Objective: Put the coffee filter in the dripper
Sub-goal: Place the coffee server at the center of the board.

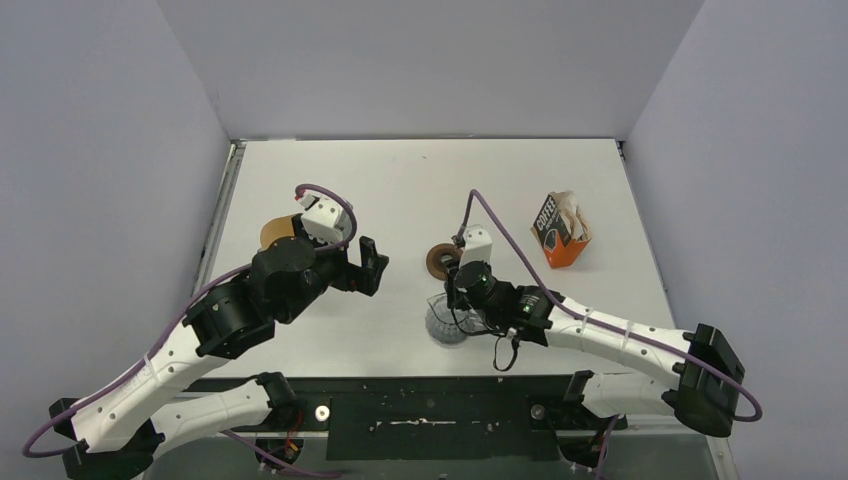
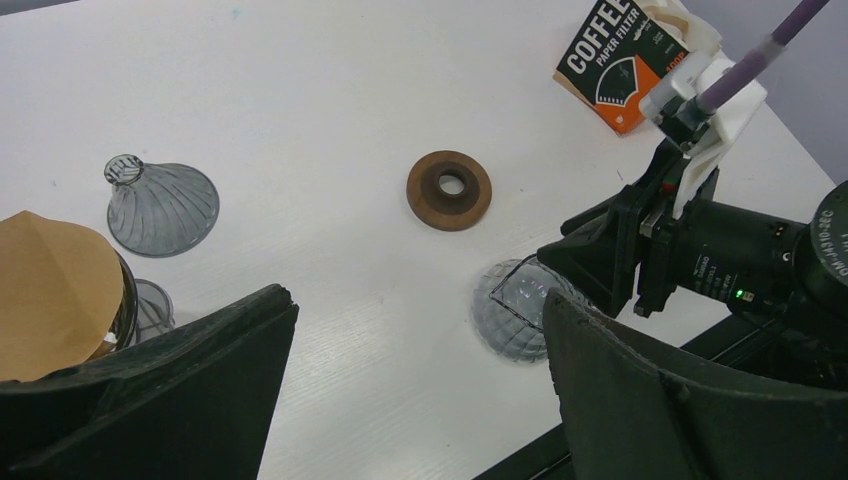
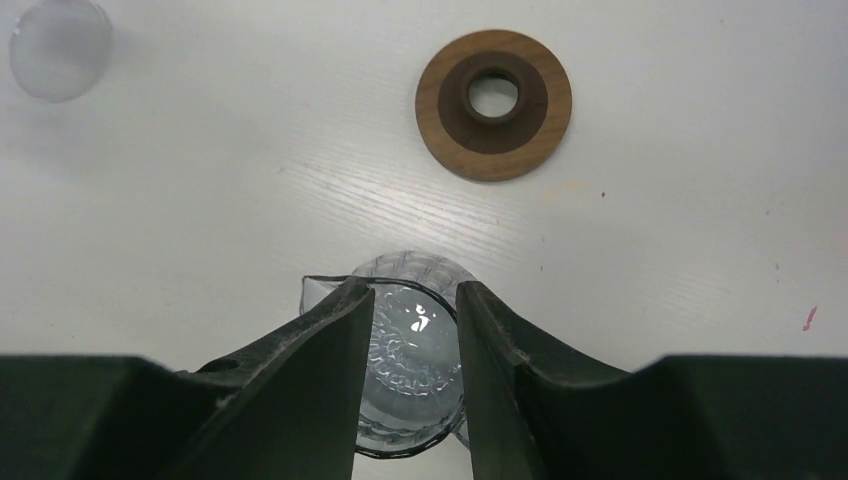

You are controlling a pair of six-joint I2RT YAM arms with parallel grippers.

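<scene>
The dripper (image 2: 160,205), a smoky grey ribbed cone, lies mouth down on the table at the left of the left wrist view; my left arm hides it from the top camera. White coffee filter paper (image 2: 690,25) sticks out of an orange and black filter box (image 1: 560,232) at the right. My left gripper (image 2: 418,300) hangs open above bare table, holding nothing. My right gripper (image 3: 412,290) hovers over the mouth of a clear glass jug (image 3: 420,350), its fingers apart with the jug's inside showing between them. In the top view the right gripper (image 1: 452,290) is just above the jug (image 1: 445,322).
A brown ring collar (image 2: 449,190) lies flat just beyond the jug. A tan-brown paper cone (image 2: 50,290) sits in a clear glass at the left. A blurred see-through round object (image 3: 60,45) shows far left in the right wrist view. The table's front edge runs close in front of the jug.
</scene>
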